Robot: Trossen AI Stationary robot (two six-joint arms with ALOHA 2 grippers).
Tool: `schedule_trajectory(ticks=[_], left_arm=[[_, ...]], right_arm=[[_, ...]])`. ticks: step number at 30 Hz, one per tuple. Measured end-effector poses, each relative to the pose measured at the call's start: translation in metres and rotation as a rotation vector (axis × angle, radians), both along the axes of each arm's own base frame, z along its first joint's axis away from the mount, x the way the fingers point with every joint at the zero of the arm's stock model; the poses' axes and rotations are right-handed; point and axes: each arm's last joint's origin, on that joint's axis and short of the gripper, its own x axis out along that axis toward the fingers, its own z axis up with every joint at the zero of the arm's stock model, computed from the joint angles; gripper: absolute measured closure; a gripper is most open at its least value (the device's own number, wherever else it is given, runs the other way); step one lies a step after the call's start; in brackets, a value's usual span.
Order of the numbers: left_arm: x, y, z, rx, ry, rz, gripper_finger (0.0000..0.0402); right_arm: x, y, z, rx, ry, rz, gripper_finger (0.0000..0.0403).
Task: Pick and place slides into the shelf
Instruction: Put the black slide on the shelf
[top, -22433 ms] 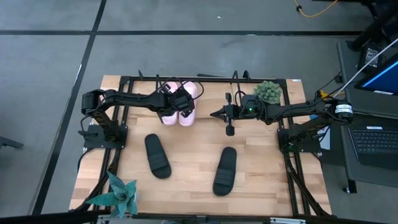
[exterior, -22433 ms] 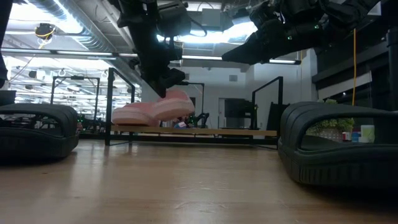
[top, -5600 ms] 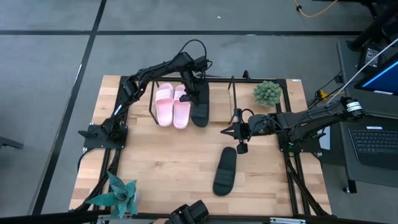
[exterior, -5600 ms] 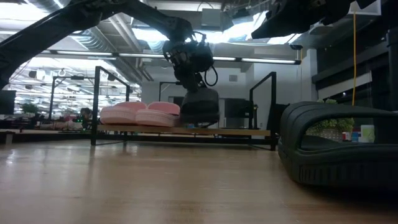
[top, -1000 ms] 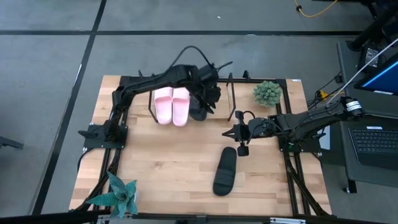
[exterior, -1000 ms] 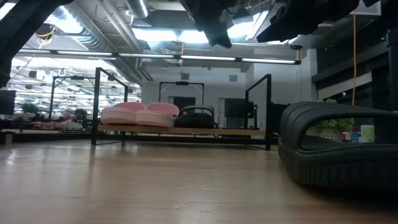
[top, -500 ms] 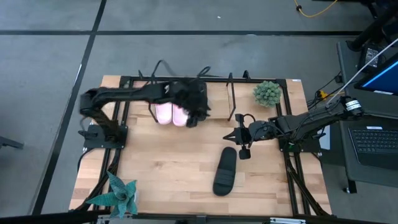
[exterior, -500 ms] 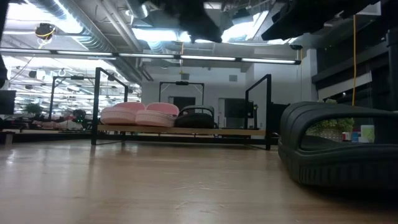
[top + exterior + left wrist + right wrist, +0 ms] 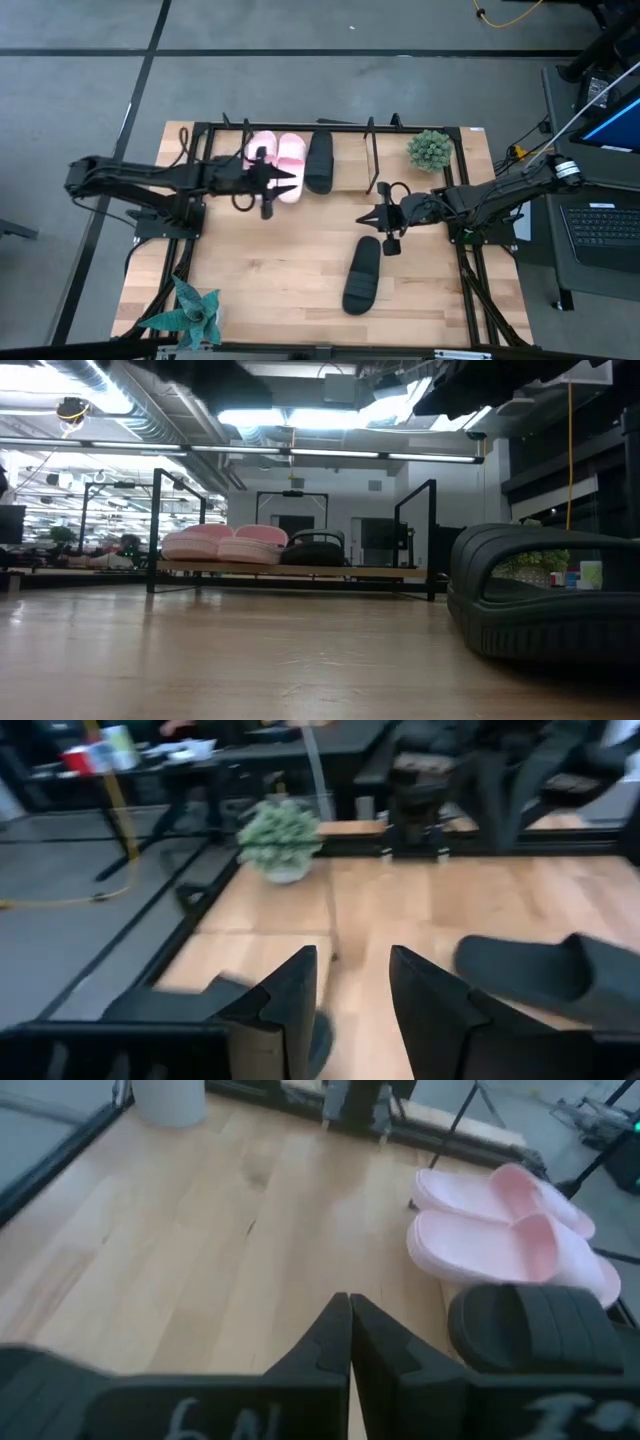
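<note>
The left gripper (image 9: 291,182), open and empty, has pulled back from the shelf (image 9: 372,160) where three slides now lie, so only the black slide (image 9: 361,274) below the closed right gripper (image 9: 362,214) remains.

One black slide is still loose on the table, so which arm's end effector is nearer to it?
Right. The right end effector hangs above the heel end of the loose black slide. The left end effector sits farther off, by the shelf.
</note>
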Motion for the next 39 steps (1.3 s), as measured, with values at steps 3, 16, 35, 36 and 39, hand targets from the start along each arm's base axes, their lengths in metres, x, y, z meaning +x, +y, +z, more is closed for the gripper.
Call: schedule_trajectory(ticks=[3,16,35,36,39], left_arm=[[-0.015,-0.001,-0.011,-0.007,-0.001,0.053,0.0281],[-0.043,-0.001,-0.042,0.002,-0.004,0.074,0.0281],[-0.043,-0.001,-0.047,0.002,0.015,0.072,0.0281],[-0.043,-0.001,-0.047,0.002,0.015,0.072,0.0281],[-0.043,-0.001,-0.047,0.002,0.015,0.072,0.0281]], right_arm=[[0.003,0.0,0.0,-0.007,-0.015,0.003,0.0395],[0.015,-0.014,0.011,0.012,-0.127,-0.058,0.0395],[0.026,0.041,0.087,-0.084,0.22,-0.223,0.0396],[0.028,0.047,0.08,-0.091,0.25,-0.234,0.0396],[0.031,0.063,0.062,-0.083,0.312,-0.275,0.0396]])
